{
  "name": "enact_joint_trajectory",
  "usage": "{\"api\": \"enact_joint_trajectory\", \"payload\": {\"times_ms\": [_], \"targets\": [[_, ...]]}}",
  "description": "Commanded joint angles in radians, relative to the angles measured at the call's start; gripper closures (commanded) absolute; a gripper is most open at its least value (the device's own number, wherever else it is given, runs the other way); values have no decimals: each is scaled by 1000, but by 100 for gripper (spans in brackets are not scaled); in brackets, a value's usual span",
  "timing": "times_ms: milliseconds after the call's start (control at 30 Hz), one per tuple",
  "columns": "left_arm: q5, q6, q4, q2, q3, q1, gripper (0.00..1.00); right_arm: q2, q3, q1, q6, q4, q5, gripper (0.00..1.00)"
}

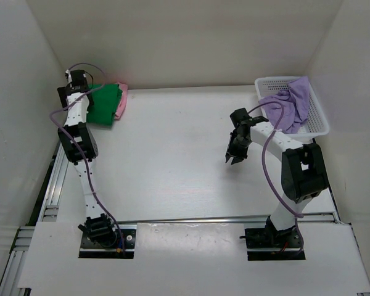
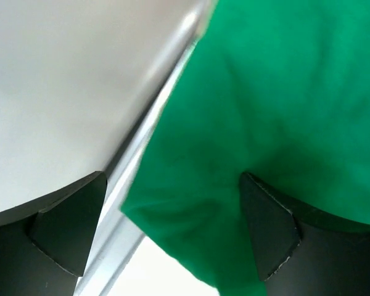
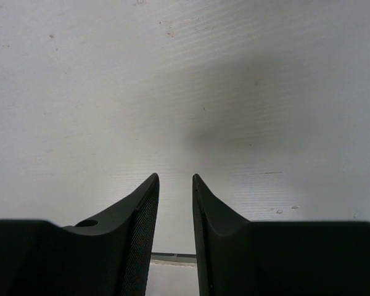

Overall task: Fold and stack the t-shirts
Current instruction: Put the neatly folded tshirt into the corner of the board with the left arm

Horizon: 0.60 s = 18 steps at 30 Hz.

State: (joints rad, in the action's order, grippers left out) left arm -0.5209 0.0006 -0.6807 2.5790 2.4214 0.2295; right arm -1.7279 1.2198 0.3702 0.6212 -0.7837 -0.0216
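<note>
- The bright green t-shirt [image 1: 105, 106] is seen folded at the far left corner of the table [image 1: 172, 160], laid on top of the pink t-shirt [image 1: 122, 102]; soft creases are shown in its cloth.
- The pink t-shirt is mostly covered, with only its right edge exposed.
- The light purple t-shirt [image 1: 290, 105] is left unfolded, crumpled in the white mesh basket [image 1: 320, 123] at the far right and spilling over its rim.

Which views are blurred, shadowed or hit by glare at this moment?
Left wrist view: the bright green cloth t-shirt is very close and soft, with a glare streak at the top. Right wrist view: a diffuse dark shadow lies on the white table, right of centre. Top external view: evenly lit, sharp.
</note>
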Motion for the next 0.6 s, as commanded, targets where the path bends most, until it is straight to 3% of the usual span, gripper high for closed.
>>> {"api": "enact_joint_trajectory", "payload": {"times_ms": [0,233,267,400,567], "targets": [[-90,-1,67,-139,70,-9,0,16,52,-4,-17,-37,15,67],[-91,-1,67,-374,-129,-47,0,77,208,-66,-54,-71,25,59],[-65,-1,67,-414,-172,-65,0,77,242,-111,-63,-71,25,52],[172,-1,67,-649,-481,-119,0,29,433,-264,-112,-92,49,38],[509,-1,-17,-867,-619,-150,0,-209,766,-463,-100,-103,87,30]]}}
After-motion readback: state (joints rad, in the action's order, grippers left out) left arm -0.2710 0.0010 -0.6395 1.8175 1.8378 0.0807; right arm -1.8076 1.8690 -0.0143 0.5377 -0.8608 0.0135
